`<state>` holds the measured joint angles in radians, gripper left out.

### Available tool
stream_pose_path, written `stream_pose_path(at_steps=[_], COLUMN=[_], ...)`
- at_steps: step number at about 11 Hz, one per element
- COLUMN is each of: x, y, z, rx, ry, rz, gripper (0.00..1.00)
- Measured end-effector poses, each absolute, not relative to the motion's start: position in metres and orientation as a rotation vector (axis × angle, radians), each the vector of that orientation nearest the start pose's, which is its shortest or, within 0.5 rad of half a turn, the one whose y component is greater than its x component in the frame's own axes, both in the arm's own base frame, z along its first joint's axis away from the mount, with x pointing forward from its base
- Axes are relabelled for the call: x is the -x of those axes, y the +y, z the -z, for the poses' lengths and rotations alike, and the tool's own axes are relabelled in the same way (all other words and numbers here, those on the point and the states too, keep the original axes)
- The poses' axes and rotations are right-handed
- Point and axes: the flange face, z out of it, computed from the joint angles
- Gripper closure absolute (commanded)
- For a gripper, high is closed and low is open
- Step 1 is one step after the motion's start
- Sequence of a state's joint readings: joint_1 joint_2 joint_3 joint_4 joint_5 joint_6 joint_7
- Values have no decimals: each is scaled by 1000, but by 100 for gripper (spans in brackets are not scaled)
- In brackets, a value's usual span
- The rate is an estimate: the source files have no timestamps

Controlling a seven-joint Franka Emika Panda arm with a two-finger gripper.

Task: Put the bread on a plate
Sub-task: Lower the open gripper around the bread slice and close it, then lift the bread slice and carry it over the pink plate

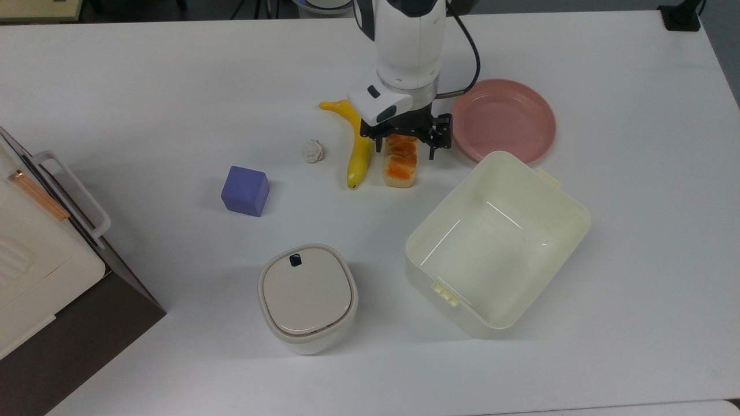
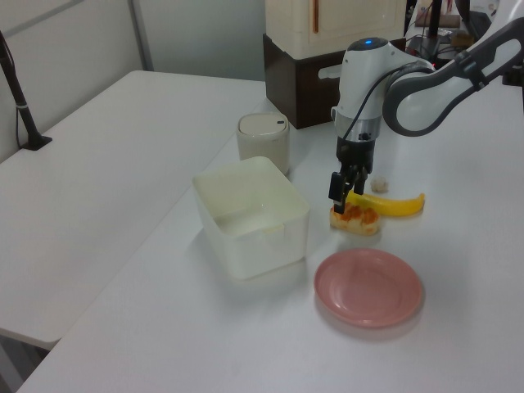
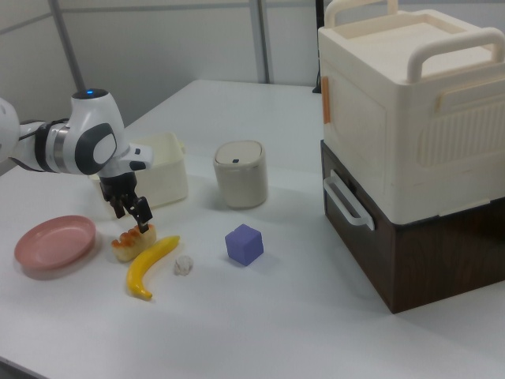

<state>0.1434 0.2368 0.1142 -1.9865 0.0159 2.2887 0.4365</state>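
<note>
Over the far end of the bread [image 1: 400,163], as the top view shows it, we see the pincer [image 1: 404,144] lowered with its two dark fingers spread, one on each long side of the loaf. We cannot tell whether either finger touches the bread. In the left view the pincer [image 2: 341,192] hangs just above the bread [image 2: 356,219], and in the right view the pincer [image 3: 132,213] sits over the bread [image 3: 130,240] as well.

We find the bread lying flat on the white counter [image 1: 173,86], its braided orange-brown top up. Just beside it, on the top view's left, lies the banana [image 1: 357,147], roughly parallel to the loaf. The pink plate [image 1: 503,120] sits on the top view's right of the bread, apart from it and bare. In the left view the plate [image 2: 368,286] is nearer the camera than the loaf.

A cream tub [image 1: 498,242] stands open near the plate in the top view. We also see a small white ball [image 1: 312,151], a purple cube [image 1: 245,190] and a lidded white container [image 1: 306,297] on the counter.
</note>
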Motion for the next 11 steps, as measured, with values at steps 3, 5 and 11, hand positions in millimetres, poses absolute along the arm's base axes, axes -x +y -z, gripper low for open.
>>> stream_pose_path(at_steps=[3, 5, 11], x=[-584, -583, -585], y=[153, 156, 159], z=[-346, -332, -324], rx=[3071, 3078, 3080], ry=[294, 288, 283], rz=[57, 23, 7], gripper=[0, 19, 100])
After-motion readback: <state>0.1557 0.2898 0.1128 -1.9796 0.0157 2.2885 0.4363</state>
